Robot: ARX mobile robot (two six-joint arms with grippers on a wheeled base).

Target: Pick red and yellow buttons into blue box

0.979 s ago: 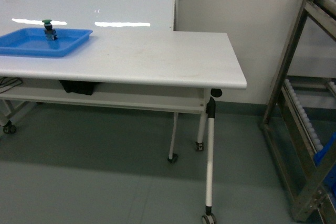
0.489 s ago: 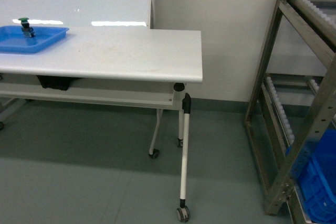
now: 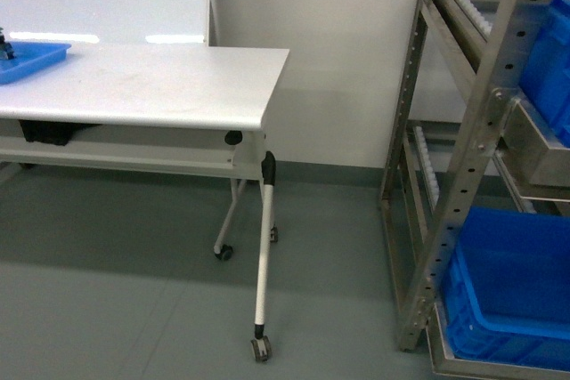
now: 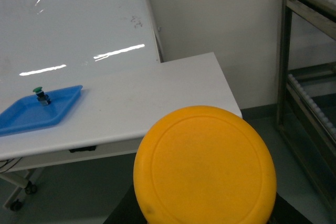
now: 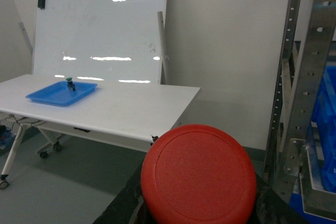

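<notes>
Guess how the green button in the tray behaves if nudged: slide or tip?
Probably tips: the green button stands upright, its cap wider than its body. It looks small, likely light. The blue tray looks smooth, so it may skid first; its rim should stop it.

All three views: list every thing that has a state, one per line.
Yellow button: held at the left hand, cap facing the camera.
Red button: held at the right hand, cap facing the camera.
Green button: upright in the blue tray.
Blue box: on the rack's bottom shelf, open-topped.
</notes>
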